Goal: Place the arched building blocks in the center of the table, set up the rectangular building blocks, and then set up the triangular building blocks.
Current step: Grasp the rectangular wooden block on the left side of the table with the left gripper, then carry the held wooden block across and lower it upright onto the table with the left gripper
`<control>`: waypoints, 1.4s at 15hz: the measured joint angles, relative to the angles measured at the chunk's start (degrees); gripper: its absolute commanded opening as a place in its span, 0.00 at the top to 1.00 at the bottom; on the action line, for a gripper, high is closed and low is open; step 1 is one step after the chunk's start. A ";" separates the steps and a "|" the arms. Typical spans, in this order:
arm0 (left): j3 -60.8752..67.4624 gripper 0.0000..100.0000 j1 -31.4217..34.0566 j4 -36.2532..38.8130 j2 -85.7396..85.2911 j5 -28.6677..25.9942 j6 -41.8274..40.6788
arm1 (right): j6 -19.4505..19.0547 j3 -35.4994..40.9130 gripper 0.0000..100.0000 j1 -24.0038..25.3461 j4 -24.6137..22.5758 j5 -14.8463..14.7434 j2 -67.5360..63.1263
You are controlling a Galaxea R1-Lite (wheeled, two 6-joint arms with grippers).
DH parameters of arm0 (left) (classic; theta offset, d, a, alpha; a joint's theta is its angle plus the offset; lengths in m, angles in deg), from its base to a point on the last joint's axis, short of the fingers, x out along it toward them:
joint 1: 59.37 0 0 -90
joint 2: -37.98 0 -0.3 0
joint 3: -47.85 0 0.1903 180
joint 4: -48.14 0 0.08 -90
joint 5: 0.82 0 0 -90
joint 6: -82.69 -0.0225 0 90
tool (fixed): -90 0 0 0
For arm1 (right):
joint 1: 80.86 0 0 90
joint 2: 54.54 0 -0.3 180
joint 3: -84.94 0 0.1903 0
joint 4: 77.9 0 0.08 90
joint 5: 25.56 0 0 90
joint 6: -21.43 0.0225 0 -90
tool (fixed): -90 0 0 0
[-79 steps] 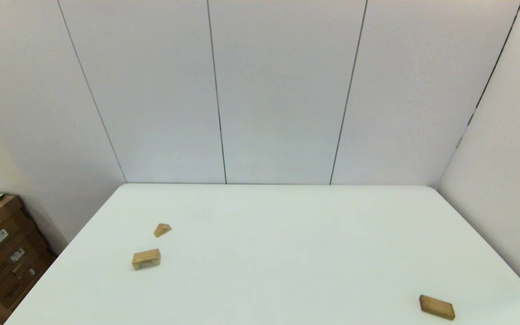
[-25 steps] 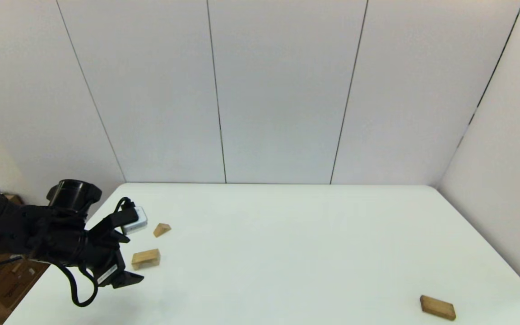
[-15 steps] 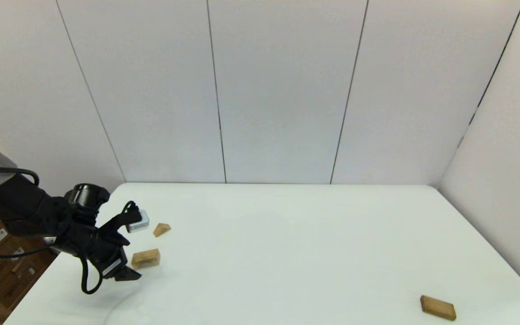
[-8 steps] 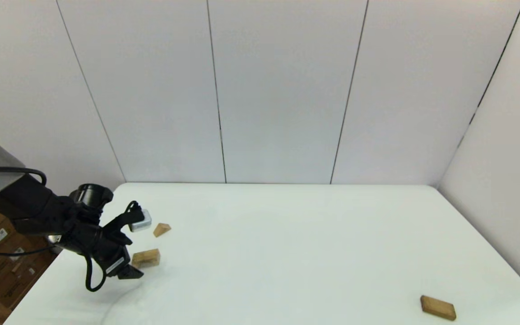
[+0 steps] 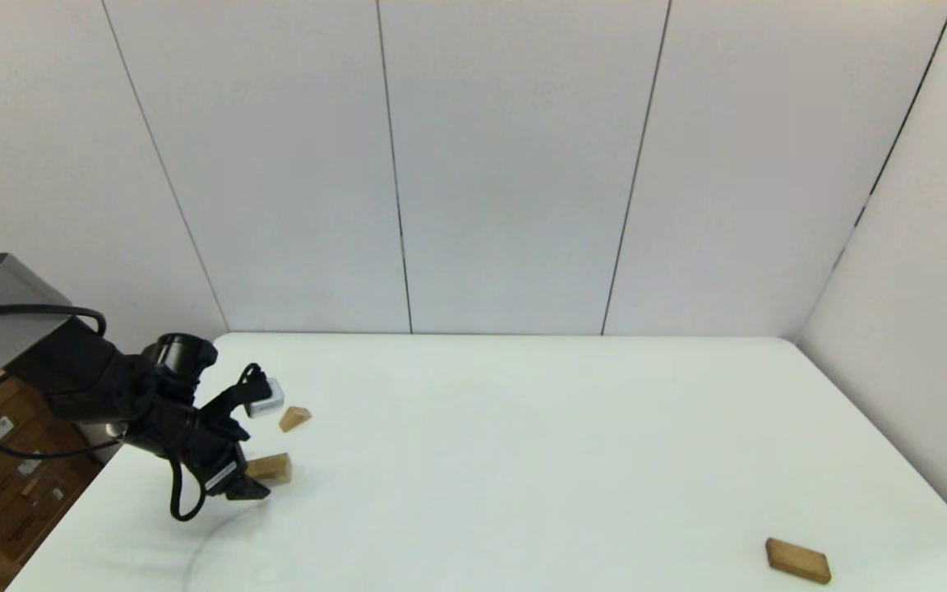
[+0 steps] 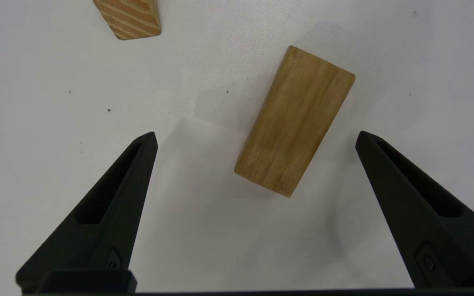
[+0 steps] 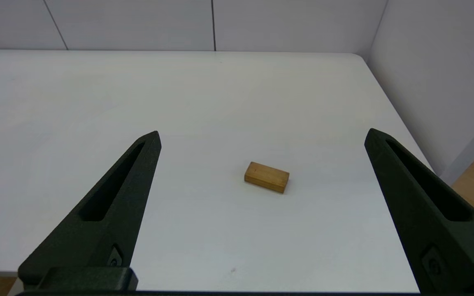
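Three wooden blocks lie on the big white tabletop (image 5: 523, 444), and none of them is in the middle yet. The chunky light tan arched wooden block (image 5: 271, 468) sits at the near left part of the tabletop. The small light tan wooden triangle block (image 5: 294, 418) is just beyond it, a bit farther away, and the two do not touch. The flat, darker brown rectangular wooden block (image 5: 797, 561) lies far off at the near right corner, well apart from the others.

The black left gripper (image 6: 255, 137) hangs right over the arched block, pointing down at it. Its two fingers are spread wide and hold nothing. In the left wrist view the arched block (image 6: 295, 121) lies between the two fingers, but turned at a slant (its curved cut is hidden from this side), and neither finger touches it. A corner of the triangle block (image 6: 129, 18) peeks in at the edge of that view.

The right gripper (image 7: 261, 133) waits raised at the near right, out of the head view. Its fingers are spread wide too, and it holds nothing. The rectangular block (image 7: 266, 176) lies on the tabletop ahead of it.

I think this is the first step: picking up the arched block. Next, the left gripper likely needs to come down, maybe turn a little so its fingers line up with the block's long sides, and then squeeze. After that the block can be carried to the middle of the tabletop.
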 measured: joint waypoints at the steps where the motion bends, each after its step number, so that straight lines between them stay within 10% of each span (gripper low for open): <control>1: -0.06 1.00 -0.13 0.00 0.10 -0.01 0.00 | 0.00 0.00 0.00 0.00 0.00 0.00 0.00; 16: 0.02 1.00 -0.85 -0.06 -0.32 -0.41 -0.02 | 0.00 0.00 0.00 0.00 0.00 -0.02 0.00; 21: -1.52 1.00 -11.68 -5.05 -5.86 -2.55 0.61 | 0.00 0.00 0.00 0.00 0.00 0.00 0.00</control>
